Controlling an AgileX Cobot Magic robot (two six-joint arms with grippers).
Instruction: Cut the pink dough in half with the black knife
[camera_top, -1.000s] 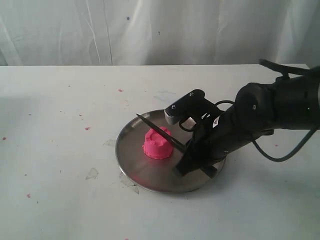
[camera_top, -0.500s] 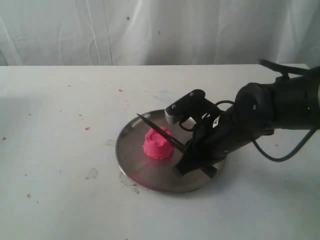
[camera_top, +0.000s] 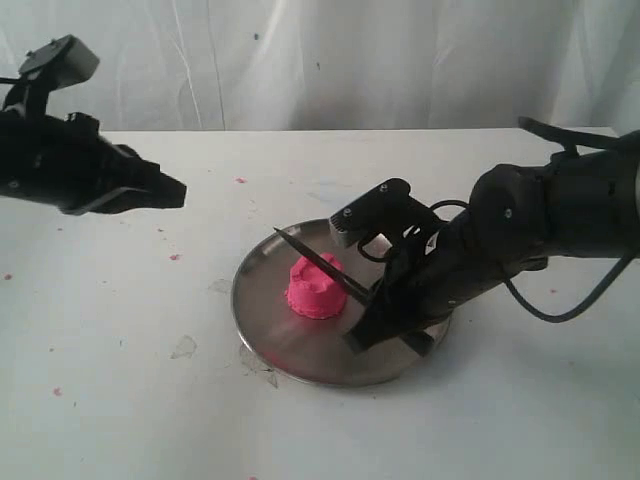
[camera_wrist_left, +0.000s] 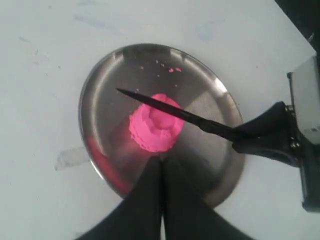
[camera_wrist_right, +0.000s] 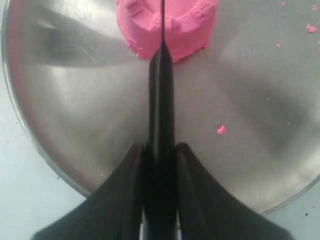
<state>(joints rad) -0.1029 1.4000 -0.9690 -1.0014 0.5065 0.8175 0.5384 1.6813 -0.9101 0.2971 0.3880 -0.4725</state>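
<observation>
The pink dough (camera_top: 314, 288) is a squat lump with a dented top in the middle of the round steel plate (camera_top: 252, 300). My right gripper (camera_top: 381, 306) is shut on the handle of the black knife (camera_top: 320, 262), whose blade lies across the top of the dough, point away from the arm. In the right wrist view the knife (camera_wrist_right: 161, 95) runs straight from the gripper (camera_wrist_right: 161, 150) over the dough (camera_wrist_right: 192, 25). My left gripper (camera_top: 172, 191) hovers above the table to the far left of the plate, shut and empty. Its wrist view shows the gripper (camera_wrist_left: 161, 165), the dough (camera_wrist_left: 150, 131) and the knife (camera_wrist_left: 175, 113).
Small pink crumbs (camera_wrist_right: 220, 130) lie on the plate (camera_wrist_right: 75, 125) and pink specks (camera_top: 175, 257) dot the white table. Torn bits of clear tape (camera_top: 184, 347) lie beside the plate's left rim. A white curtain hangs behind the table.
My left arm has come into the exterior view at the upper left. The right arm, the knife and the dough have hardly moved.
</observation>
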